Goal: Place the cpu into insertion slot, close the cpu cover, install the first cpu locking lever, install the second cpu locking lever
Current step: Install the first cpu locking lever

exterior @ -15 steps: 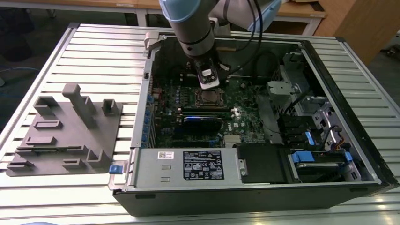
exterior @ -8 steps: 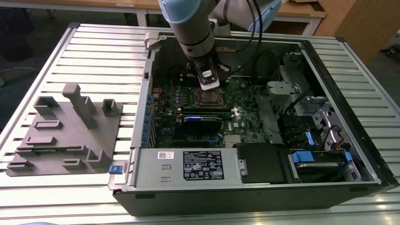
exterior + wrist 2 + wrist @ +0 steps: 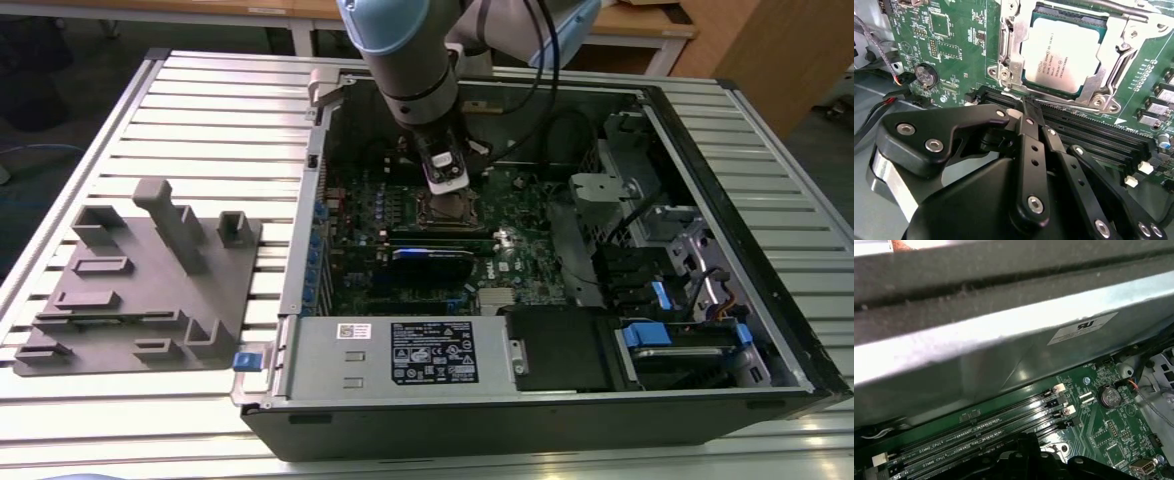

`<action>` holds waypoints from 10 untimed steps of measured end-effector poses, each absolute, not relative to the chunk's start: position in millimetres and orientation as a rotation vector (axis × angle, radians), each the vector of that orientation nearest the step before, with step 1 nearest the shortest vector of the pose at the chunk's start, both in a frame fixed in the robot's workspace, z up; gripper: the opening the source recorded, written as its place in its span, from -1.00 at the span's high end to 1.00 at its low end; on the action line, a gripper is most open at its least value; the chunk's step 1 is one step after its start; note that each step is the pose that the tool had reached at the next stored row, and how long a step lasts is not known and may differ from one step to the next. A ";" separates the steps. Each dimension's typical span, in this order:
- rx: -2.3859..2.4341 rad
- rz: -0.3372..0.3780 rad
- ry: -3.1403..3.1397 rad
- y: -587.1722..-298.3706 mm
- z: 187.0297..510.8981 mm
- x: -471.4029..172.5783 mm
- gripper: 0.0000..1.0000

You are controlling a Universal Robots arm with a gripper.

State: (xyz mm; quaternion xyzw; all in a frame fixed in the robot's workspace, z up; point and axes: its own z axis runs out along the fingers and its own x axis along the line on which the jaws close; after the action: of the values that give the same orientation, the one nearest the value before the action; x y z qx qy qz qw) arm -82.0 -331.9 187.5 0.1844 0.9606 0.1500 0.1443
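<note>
The cpu (image 3: 1064, 52) lies flat in the insertion slot (image 3: 446, 209), silvery top face up. The silver cpu cover (image 3: 1006, 47) is down over it, framing the chip. A thin wire locking lever (image 3: 1054, 102) runs along the socket edge closest to my gripper, and a second lever rod (image 3: 1114, 6) lies at the opposite edge. My gripper (image 3: 1027, 106) is shut, its black fingertips pressed together, with the tip at the nearer lever. In the exterior view the gripper (image 3: 445, 186) hangs just above the socket inside the open computer case.
Long black memory slots (image 3: 1094, 135) lie under my fingers. A coin battery (image 3: 928, 75) and cables (image 3: 889, 97) sit beside them. The silver-grey power supply (image 3: 400, 352) and drive bays (image 3: 667, 340) fill the case front. A grey fixture (image 3: 134, 280) stands at the exterior view's left.
</note>
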 end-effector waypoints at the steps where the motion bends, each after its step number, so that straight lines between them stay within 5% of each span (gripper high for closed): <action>1: 0.530 0.430 2.769 -331.9 187.4 -82.0 0.79; 10: 0.519 0.392 2.771 -332.0 186.8 -82.0 0.79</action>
State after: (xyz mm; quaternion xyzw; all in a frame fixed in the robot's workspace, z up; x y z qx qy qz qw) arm -82.0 -332.0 186.8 0.1804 0.9630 0.1362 0.1469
